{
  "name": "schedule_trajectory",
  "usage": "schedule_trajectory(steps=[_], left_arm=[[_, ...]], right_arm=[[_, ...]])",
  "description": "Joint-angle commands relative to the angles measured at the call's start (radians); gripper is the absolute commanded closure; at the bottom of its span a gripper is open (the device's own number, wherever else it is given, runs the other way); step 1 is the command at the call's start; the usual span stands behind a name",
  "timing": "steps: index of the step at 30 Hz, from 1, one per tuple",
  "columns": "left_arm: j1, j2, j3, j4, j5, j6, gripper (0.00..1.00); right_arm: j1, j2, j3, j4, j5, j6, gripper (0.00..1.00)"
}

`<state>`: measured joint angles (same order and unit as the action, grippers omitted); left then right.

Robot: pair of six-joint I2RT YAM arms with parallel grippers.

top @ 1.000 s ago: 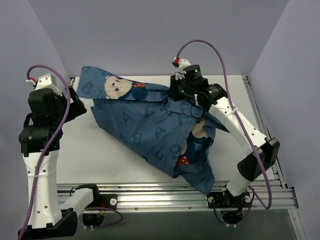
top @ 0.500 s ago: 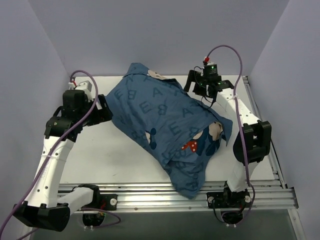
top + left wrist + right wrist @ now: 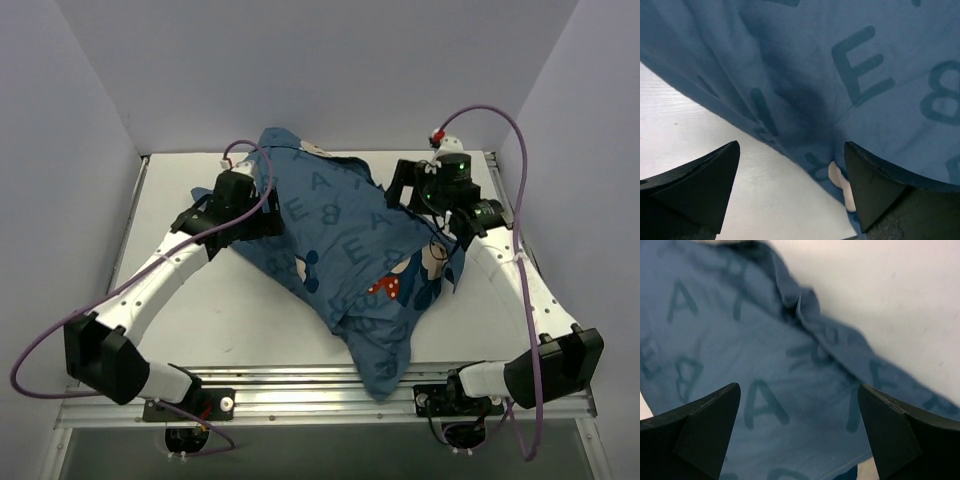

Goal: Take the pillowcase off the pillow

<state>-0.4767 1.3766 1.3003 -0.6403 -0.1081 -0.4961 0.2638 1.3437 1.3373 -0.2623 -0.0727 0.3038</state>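
The dark-blue pillowcase (image 3: pixel 345 240), printed with letters and a mouse face with a red dotted bow, lies bunched in a long heap from the back of the table to its front edge. The pillow is hidden under it. My left gripper (image 3: pixel 268 215) stands open at the cover's left edge; in the left wrist view (image 3: pixel 791 150) the cloth (image 3: pixel 855 75) hangs just beyond the fingertips, with a small pale patch (image 3: pixel 839 180) at its hem. My right gripper (image 3: pixel 403 186) is open over the cover's upper right side, with lettered fabric (image 3: pixel 765 365) below its jaws (image 3: pixel 798 390) and nothing gripped.
The white table (image 3: pixel 210 310) is walled in at the back and on both sides. An aluminium rail (image 3: pixel 300 385) runs along the front edge, and the cover's lower end overhangs it. Purple cables loop off both arms.
My right gripper has let go of the cover and opened. The left arm swung in from the far left to the cover's left edge. The cover has settled lower and flatter.
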Motion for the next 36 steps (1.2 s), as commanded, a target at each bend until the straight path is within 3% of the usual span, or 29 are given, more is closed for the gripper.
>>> schedule_trajectory(steps=[1,9,10,11,13,14,15,16,22,27,33,36], left_arm=[[-0.025,0.073,0.040,0.163,-0.042,-0.091,0.06],[-0.039,0.262,0.031,0.243,-0.057,-0.222,0.03],[-0.039,0.266,0.021,0.249,-0.064,-0.246,0.13],[-0.037,0.265,0.011,0.263,-0.089,-0.254,0.39],[-0.027,0.253,-0.013,0.261,-0.129,-0.260,0.64],[-0.019,0.233,-0.021,0.254,-0.145,-0.259,0.86],[0.009,0.220,-0.041,0.251,-0.159,-0.256,0.95],[0.029,0.208,-0.050,0.239,-0.160,-0.249,0.97],[0.232,0.119,-0.114,0.179,-0.119,-0.194,0.98],[0.276,0.076,-0.084,0.137,-0.113,-0.112,0.98],[0.225,0.044,-0.007,0.094,-0.062,-0.009,0.90],[0.167,0.018,0.045,0.061,-0.071,0.077,0.69]], right_arm=[[0.029,-0.017,-0.130,-0.017,-0.090,-0.020,0.02],[0.054,-0.006,-0.332,0.073,-0.094,0.021,0.02],[0.070,0.006,-0.345,0.093,-0.096,0.024,0.02],[0.083,0.032,-0.345,0.098,-0.095,0.024,0.03],[0.103,0.058,-0.327,0.104,-0.091,0.021,0.03],[0.113,0.073,-0.319,0.109,-0.091,0.020,0.03],[0.114,0.078,-0.313,0.112,-0.093,0.017,0.03],[0.111,0.081,-0.308,0.121,-0.090,0.011,0.03],[-0.086,0.120,-0.300,0.129,-0.144,0.038,0.02],[-0.244,0.179,-0.259,0.120,-0.222,0.147,0.01],[-0.130,0.140,-0.113,0.026,-0.073,0.078,0.02],[-0.066,0.085,-0.116,0.028,-0.085,0.069,0.02]])
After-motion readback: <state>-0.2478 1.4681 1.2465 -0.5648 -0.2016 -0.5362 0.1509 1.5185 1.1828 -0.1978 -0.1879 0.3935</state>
